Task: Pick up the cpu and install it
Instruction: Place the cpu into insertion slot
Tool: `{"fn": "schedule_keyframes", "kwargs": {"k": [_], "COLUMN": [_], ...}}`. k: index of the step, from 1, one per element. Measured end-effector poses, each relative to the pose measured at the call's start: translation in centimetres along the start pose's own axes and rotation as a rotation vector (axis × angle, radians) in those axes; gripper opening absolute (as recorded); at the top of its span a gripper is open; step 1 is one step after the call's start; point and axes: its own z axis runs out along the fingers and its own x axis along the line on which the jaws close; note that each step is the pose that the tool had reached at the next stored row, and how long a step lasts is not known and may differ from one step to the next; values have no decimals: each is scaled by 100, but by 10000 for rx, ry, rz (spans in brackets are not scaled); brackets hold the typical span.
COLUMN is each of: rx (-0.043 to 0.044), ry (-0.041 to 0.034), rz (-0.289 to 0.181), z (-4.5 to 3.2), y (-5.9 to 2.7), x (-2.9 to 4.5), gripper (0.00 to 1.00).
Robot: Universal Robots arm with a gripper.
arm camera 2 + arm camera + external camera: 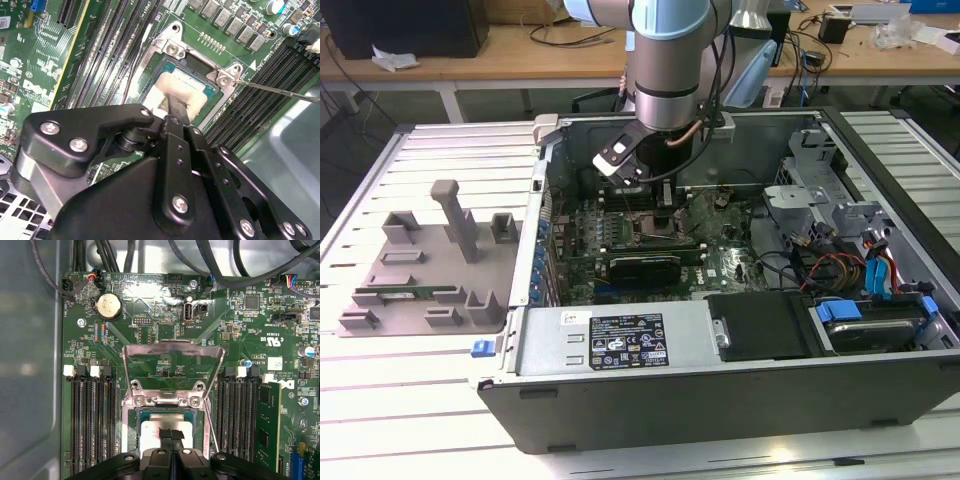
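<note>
One arm (665, 60) is seen reaching down into one open computer case (720, 390), which is laid on a slatted table (440, 140). The gripper (663, 218) is lowered over the single socket (131, 425) of the motherboard. In both wrist views one cpu (150, 432) is found lying flat inside the socket frame, its pale silvery top plate turned upward (part of it is hidden behind the gripper body). The two fingers (165, 440) are brought together, with only a thin line left between them and nothing clamped. Their tips are placed at the middle of the cpu's top plate; whether they press on it or sit just above it cannot be told.

One load plate (172, 357) is stood open, hinged up from the socket's edge, and two screws (137, 401) are counted on the bracket at its foot. One thin lever (212, 422) is seen running alongside the socket. Black memory slots (92, 425) are ranged on both sides of the socket, and one green memory stick (267, 425) is seated beside one bank. One coin battery (108, 305) is mounted on the board beyond the load plate.

In the exterior view one black graphics card (642, 268) is seated across the board near the gripper. One grey fixture tray (420, 265) is laid on the table to the exterior view's left of the case, well apart from the gripper.
</note>
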Motion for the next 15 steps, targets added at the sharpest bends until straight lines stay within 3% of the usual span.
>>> {"fn": "schedule_keyframes", "kwargs": {"k": [2,15], "rx": [-10,-7], "ry": [3,2], "rz": [-4,-22], "z": [43,66], "y": [-7,-6], "x": [0,0], "gripper": [11,11]}}
